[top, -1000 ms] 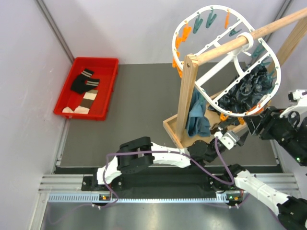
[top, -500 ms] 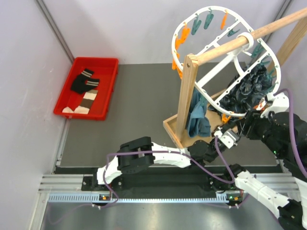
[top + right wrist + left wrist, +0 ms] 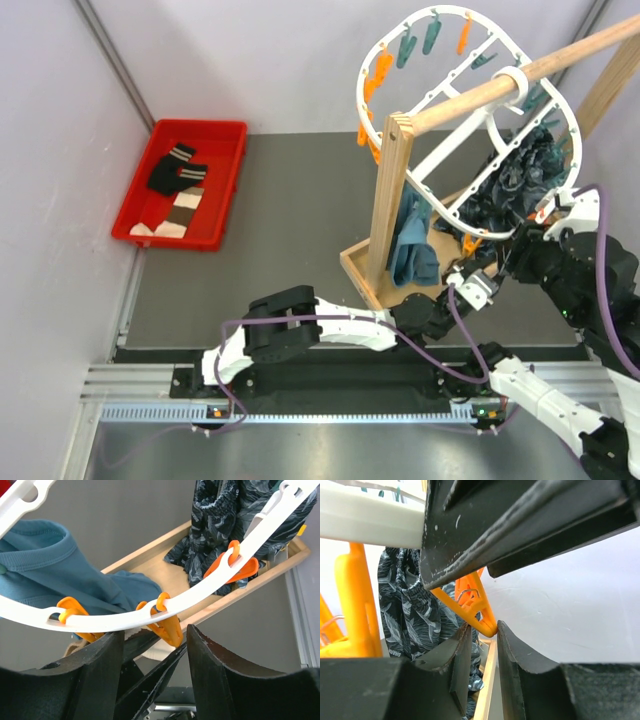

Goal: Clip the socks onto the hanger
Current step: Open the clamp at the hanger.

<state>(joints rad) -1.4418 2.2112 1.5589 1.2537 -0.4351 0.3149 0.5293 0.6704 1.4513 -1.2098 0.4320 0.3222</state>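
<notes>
Under white hanger (image 3: 120, 621) rim, left jaws narrow, pinching orange peg (image 3: 470, 607) tip. Right jaws wide around that peg. Socks (image 3: 175, 190) in red tray (image 3: 197, 125), far left of hanger.

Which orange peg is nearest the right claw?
The middle peg of three, hanging inside the open right claw; the others hang off to either side.

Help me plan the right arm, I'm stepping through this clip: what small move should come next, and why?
Probably close the right end effector on the orange peg. In the right wrist view its fingers stand open on either side of that peg's tip, which hangs from the hanger rim, so a squeeze should catch it.
</notes>
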